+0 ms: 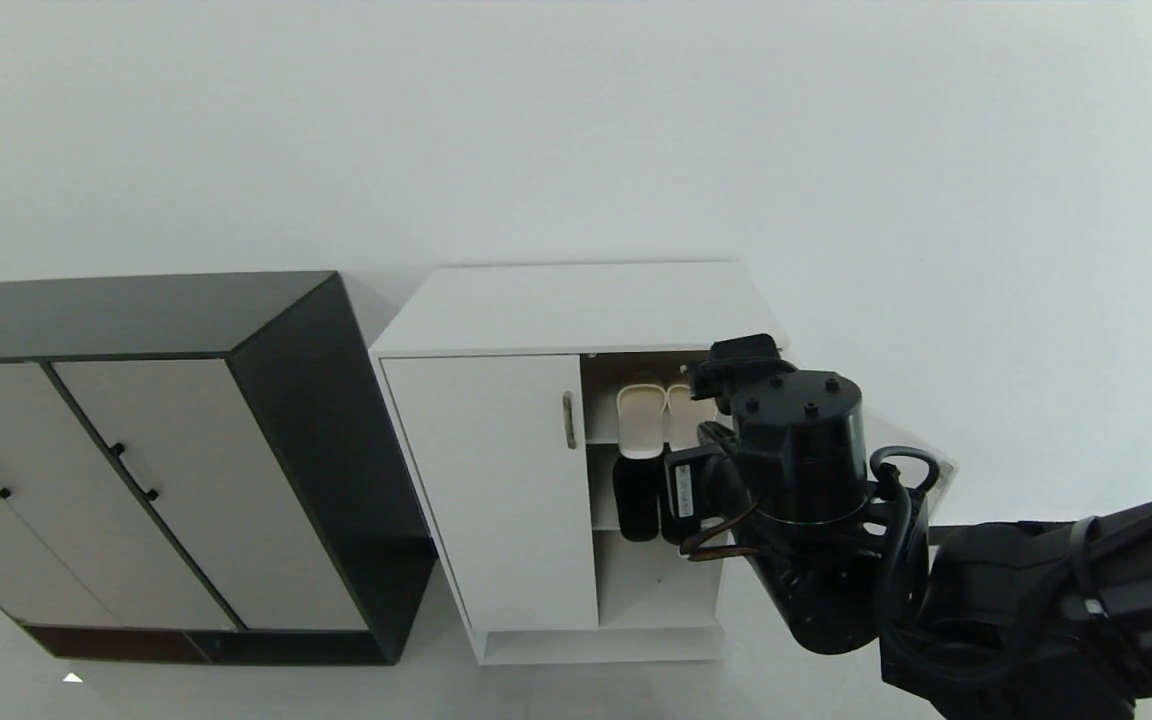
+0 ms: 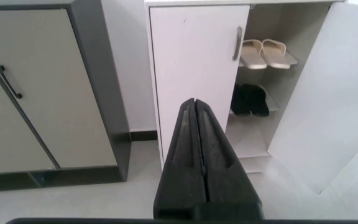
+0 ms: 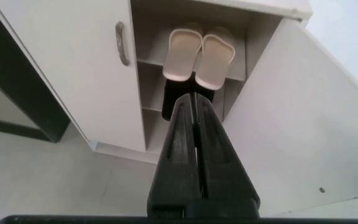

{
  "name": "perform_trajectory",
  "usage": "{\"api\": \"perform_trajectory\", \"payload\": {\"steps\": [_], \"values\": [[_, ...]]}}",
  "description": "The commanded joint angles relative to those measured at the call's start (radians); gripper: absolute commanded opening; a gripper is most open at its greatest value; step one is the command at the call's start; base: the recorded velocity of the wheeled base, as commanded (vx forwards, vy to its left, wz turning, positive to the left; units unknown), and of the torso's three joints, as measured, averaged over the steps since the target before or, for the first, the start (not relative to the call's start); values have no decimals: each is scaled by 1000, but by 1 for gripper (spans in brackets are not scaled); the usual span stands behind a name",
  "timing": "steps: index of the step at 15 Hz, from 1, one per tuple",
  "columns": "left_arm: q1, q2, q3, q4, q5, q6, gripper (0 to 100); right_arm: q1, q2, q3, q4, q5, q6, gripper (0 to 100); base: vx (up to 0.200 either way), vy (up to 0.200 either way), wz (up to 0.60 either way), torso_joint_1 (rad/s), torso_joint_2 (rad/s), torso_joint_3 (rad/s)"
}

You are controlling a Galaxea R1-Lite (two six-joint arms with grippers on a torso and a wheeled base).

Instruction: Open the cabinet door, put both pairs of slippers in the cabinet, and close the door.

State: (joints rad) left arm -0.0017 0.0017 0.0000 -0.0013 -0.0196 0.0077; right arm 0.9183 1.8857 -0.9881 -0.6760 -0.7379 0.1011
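Both slipper pairs sit shelved just ahead of the right claw, white pair above black pair. It & the left claw are pinched closed, empty. The door hangs open beside the right claw; pushing it w/ the arm inside its arc could jam it

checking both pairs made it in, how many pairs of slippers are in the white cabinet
2. The cream flat slipper pair lies on the top shelf of the white two-door cabinet; the black slipper pair lies on the shelf below. No others visible.
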Motion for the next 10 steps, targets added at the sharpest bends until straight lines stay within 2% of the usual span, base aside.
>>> {"api": "perform_trajectory", "payload": {"steps": [1, 4, 9, 10], "values": [[0, 0, 0, 0, 0, 0, 0, -4, -2, 0, -1, 0, 0, 0, 0, 0, 0, 266, -588, -325], [0, 0, 0, 0, 0, 0, 0, -6, 0, 6, -2, 0, -6, 0, 0, 0, 0, 233, -526, -284], [0, 0, 0, 0, 0, 0, 0, -6, 1, 9, -2, 0, -11, 0, 0, 0, 0, 19, -40, -23], [0, 0, 0, 0, 0, 0, 0, -6, 1, 12, -2, 0, -11, 0, 0, 0, -600, 2, -2, 7]]}}
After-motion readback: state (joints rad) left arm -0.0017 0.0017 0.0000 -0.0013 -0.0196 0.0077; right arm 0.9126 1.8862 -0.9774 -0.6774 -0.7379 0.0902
